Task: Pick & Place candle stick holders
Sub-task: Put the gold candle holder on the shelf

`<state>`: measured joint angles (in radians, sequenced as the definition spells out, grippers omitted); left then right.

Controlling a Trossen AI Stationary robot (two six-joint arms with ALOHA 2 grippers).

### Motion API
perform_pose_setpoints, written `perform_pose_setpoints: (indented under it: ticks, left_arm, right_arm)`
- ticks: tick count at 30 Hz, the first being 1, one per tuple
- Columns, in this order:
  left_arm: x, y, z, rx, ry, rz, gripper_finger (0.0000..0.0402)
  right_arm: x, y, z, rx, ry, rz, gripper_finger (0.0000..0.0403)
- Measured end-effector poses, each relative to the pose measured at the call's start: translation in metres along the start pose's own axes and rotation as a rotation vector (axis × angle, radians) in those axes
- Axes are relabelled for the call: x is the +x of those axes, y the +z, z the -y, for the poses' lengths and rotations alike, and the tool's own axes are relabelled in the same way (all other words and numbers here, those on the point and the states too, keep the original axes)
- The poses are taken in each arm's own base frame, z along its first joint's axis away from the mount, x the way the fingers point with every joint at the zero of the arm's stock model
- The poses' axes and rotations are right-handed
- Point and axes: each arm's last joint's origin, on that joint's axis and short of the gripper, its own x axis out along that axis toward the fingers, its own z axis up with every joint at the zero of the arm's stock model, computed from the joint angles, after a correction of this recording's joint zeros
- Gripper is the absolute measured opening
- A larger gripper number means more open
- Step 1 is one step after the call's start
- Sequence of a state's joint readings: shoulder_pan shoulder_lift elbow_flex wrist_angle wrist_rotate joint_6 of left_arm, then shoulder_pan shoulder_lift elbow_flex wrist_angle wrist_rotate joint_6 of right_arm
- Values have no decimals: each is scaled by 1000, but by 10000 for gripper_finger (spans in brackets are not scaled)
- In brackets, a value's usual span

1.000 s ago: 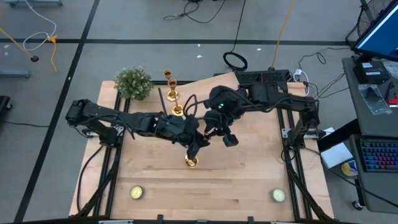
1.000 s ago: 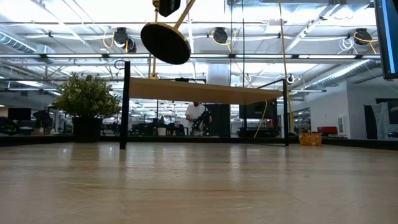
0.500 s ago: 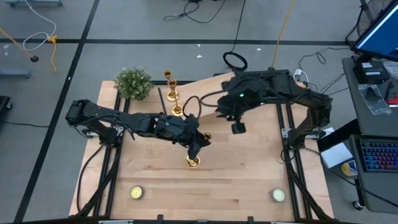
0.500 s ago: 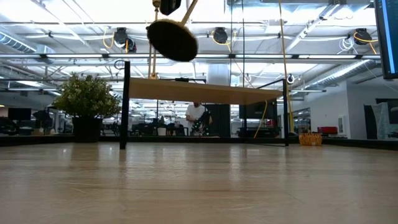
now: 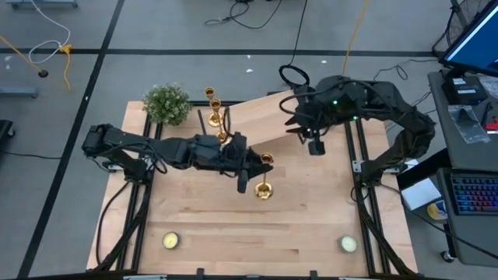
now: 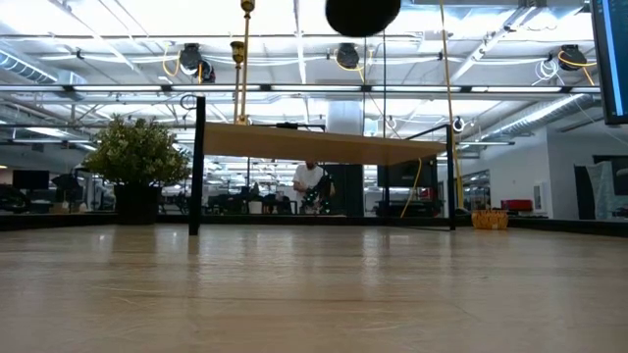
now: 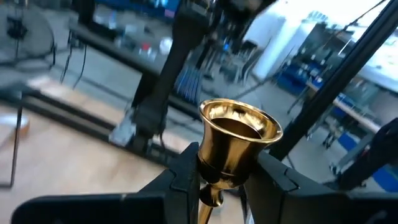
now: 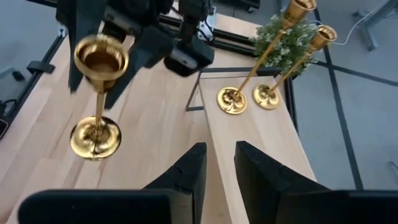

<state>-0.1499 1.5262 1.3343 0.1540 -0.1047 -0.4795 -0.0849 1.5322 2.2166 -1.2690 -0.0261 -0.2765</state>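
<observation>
- Slipping is the nearest risk: left gripper (image 5: 250, 166) is pinching a gold candlestick (image 5: 264, 176) just under its cup, mid-table, off the wood.
- Two placed candlesticks (image 5: 215, 113) are standing on the raised shelf (image 5: 261, 117); swinging could topple them.
- Right gripper (image 5: 315, 145) is hanging spread, empty.

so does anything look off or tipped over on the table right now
Nothing stands out. The left gripper holds one candle stick holder upright, off the table per the low view. The other two holders stand upright beside the plant. The right gripper waits empty.
</observation>
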Motion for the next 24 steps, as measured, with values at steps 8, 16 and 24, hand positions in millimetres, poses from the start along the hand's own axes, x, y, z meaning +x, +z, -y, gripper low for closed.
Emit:
perform_pose_setpoints:
  ticks: [8, 16, 24]
  left_arm:
    - [-23, 44, 1, 90, 77, 203, 94]
    - [-35, 98, 0, 217, 222, 239, 94]
    - [-55, 145, 2, 347, 301, 334, 94]
  right_arm:
    - [-15, -8, 5, -80, -18, -20, 77]
    - [-20, -19, 10, -86, -23, -90, 77]
    - [-21, -22, 10, -93, -15, -118, 77]
